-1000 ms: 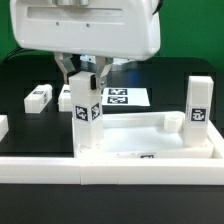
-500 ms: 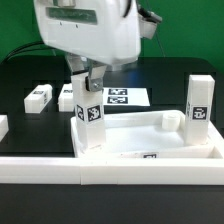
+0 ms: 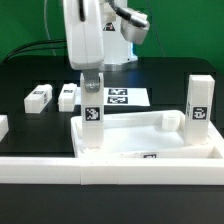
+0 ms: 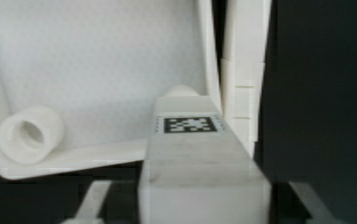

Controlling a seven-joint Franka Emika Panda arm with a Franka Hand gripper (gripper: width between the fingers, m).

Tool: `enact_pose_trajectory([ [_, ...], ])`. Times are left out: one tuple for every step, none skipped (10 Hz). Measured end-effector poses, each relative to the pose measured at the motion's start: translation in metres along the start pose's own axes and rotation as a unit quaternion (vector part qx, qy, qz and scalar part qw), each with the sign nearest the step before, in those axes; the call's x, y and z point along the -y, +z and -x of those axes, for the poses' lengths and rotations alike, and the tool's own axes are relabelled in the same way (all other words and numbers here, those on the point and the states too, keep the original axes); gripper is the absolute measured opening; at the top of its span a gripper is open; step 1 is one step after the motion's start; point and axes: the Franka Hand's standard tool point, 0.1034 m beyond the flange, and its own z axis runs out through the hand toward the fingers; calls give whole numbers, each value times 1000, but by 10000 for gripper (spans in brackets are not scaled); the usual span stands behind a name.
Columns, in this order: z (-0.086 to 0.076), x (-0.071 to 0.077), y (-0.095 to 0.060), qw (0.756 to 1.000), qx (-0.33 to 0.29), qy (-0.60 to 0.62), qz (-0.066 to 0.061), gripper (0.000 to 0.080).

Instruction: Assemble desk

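Observation:
The white tray-like tabletop (image 3: pixel 150 142) lies with its rim up on the black table. A white square leg (image 3: pixel 91 118) with a tag stands upright at the tabletop's corner on the exterior view's left. My gripper (image 3: pixel 89 84) comes straight down and is shut on that leg's upper part. In the wrist view the same leg (image 4: pixel 194 150) fills the middle between my fingers (image 4: pixel 100 202), with the tabletop (image 4: pixel 104 70) and a round corner socket (image 4: pixel 31 134) beyond it. A second leg (image 3: pixel 198 104) stands upright at the corner on the exterior view's right.
Two more white legs (image 3: pixel 38 97) (image 3: pixel 68 95) lie flat behind the tabletop on the exterior view's left. The marker board (image 3: pixel 122 97) lies at the back middle. A long white rail (image 3: pixel 110 172) runs across the front.
My hand has turned about its vertical axis while staying on the leg. Its wide face showed a second ago; now its narrow side shows. The leg shifted slightly toward the exterior view's right.

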Motion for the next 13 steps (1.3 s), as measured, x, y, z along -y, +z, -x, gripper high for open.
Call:
enact_pose_trajectory([
  [1,0,0,1000,2,7,0,288],
  [1,0,0,1000,2,0,-1,288],
  [1,0,1,1000,2,-31,0,288],
  [2,2,0,998,3,-64,0,443],
  [3,3,1,995,2,-101,0,569],
  [5,3,2,987,2,-158,0,633],
  [4,4,3,980,2,-201,-1,633],
  [4,4,3,971,1,-240,-2,645],
  [4,4,3,958,1,-287,-2,645],
  [4,3,4,947,1,-321,-1,649],
  [4,3,4,934,1,-357,-1,649],
  [4,4,4,912,-1,-411,0,649],
  [3,4,4,885,-7,-465,4,649],
])
